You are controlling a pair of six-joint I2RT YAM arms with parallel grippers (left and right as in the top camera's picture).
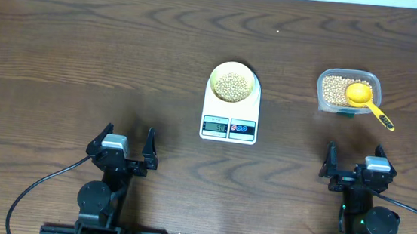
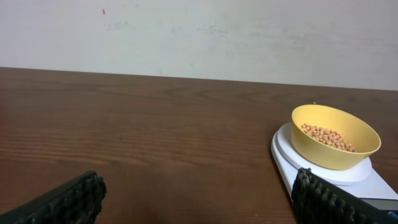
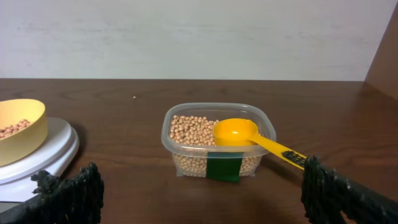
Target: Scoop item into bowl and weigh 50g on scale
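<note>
ok so the bowl [image 1: 233, 83] sits on the far end of the scale [image 1: 230, 113], mid table [image 1: 85, 61], with a small heap of beans [image 1: 232, 87] in the bottom, nowhere near full. the display [image 1: 215, 126] faces the arms and is lit, but the digits are too small to read.

off to the right there's a clear tub [image 1: 321, 89] holding more beans. a yellow scoop [image 1: 359, 94] lies in it, cup on top of the beans, handle sticking out over the near right rim.

left gripper [image 1: 127, 143] is down at the near edge, left of the scale, fingers spread wide with nothing in them. right gripper [image 1: 354, 162] is the same: wide apart, empty, near edge, just in front of the tub.
</note>
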